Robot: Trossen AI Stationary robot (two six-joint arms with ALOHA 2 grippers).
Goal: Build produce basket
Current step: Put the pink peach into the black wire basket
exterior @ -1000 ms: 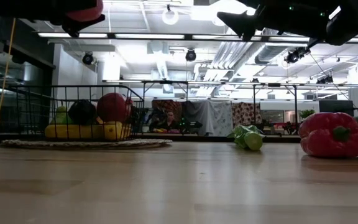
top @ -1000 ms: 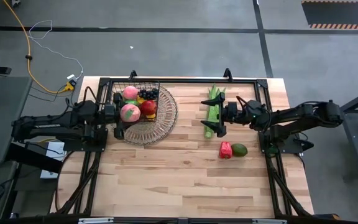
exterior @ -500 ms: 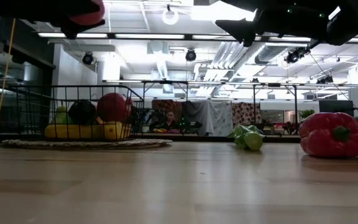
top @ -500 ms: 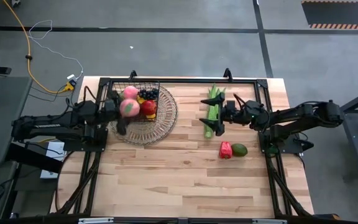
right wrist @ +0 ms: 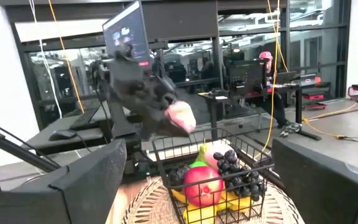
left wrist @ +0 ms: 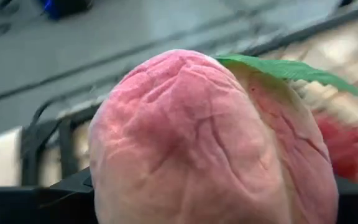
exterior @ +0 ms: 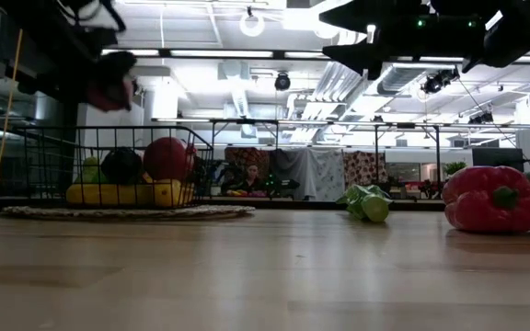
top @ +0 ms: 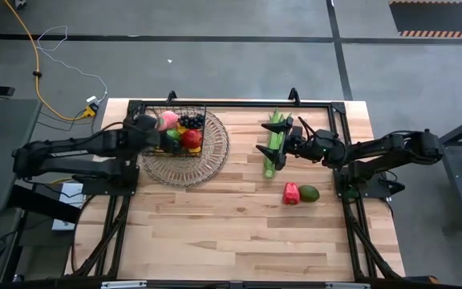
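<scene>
The black wire basket (top: 184, 132) stands on a round wicker tray (top: 189, 156) at the far left. It holds a peach (top: 168, 120), grapes (top: 191, 122), a red apple (top: 191, 139) and bananas (exterior: 122, 194). My left gripper (top: 160, 135) hangs over the basket's left side, holding a pink peach (left wrist: 204, 143) with a green leaf; my arm hides this peach in the high view. My right gripper (top: 279, 138) stands open above the long green stalk (top: 273, 148), which lies flat on the table. A red pepper (top: 292, 193) and an avocado (top: 309, 193) rest nearby. My left gripper pinches the pink peach (right wrist: 180, 117) between its two fingers, which show low at either side of it (left wrist: 61, 190). The fingers slant down from the table's left. The peach is lifted clear, above the fruit in the basket.
A black frame (top: 239, 103) runs around the table's far part. Bare wood (top: 231, 233) stretches across the near half. A person sits at a desk in the room behind (exterior: 249, 179).
My left gripper has tipped from near level to slanting down and rolled, sinking a little and swinging the peach from the basket's near-left corner to over the fruit in the basket. My right gripper has rolled slightly above the stalk, staying open.
</scene>
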